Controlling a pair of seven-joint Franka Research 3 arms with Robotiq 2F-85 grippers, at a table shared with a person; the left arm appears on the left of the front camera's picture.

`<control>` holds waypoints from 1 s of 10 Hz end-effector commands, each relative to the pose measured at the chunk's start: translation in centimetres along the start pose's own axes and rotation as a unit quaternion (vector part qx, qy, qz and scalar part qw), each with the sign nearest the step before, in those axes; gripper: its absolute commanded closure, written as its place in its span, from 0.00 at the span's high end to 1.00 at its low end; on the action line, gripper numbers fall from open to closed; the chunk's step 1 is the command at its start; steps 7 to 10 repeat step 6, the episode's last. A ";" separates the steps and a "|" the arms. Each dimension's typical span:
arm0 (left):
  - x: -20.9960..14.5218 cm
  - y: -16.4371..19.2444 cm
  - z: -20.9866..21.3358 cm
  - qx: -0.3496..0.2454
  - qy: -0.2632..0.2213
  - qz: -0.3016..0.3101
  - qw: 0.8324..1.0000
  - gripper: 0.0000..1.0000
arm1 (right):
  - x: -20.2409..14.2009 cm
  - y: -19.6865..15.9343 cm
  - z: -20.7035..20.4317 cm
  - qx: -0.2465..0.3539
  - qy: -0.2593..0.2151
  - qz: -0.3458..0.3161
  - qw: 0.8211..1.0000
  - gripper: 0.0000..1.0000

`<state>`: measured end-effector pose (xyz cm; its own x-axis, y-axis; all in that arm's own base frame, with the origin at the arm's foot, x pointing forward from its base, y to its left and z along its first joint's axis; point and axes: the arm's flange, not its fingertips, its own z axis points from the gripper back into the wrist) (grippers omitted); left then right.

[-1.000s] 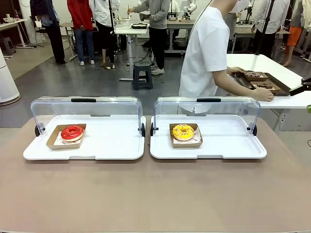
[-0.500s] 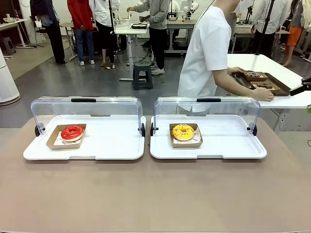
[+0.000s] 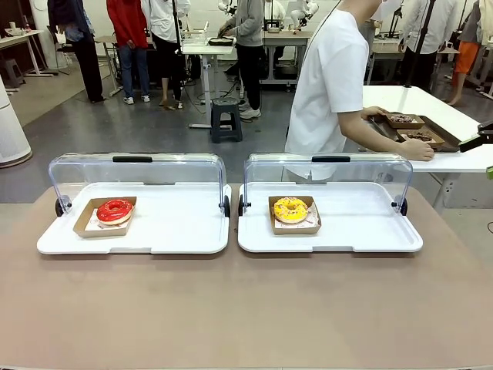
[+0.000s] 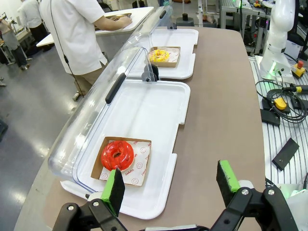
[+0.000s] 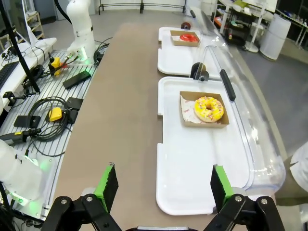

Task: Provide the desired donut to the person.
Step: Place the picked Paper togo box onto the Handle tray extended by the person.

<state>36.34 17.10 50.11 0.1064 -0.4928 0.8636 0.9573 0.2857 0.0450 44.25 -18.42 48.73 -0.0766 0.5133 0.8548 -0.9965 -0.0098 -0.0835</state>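
A red-glazed donut lies in a cardboard tray on the left white tray; it lies close ahead of my open left gripper as the red donut. A yellow sprinkled donut rests in its cardboard tray on the right white tray, and ahead of my open right gripper lies the same yellow donut. The person in a white shirt stands at the far side, turned toward a side table, hands on a dark tray. Nothing is between either gripper's fingers.
Both white trays have clear hinged lids raised at the back. The brown tabletop stretches bare in front of the trays. Cables and boxes lie beside the table on the robot's side. Other people stand far behind.
The person has shifted slightly while leaning at the side table. The donuts and trays have not moved.
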 end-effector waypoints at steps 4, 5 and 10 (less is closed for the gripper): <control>0.1 0.0 0.0 0.003 -0.009 -0.005 1.000 1.00 | 0.0 0.1 -0.1 0.003 -0.006 0.003 1.000 1.00; 0.1 0.0 0.0 0.003 -0.009 -0.005 1.000 1.00 | 0.0 0.1 -0.1 0.003 -0.006 0.003 1.000 1.00; 0.1 0.0 0.0 0.003 -0.009 -0.005 1.000 1.00 | 0.0 0.1 -0.1 0.003 -0.006 0.003 1.000 1.00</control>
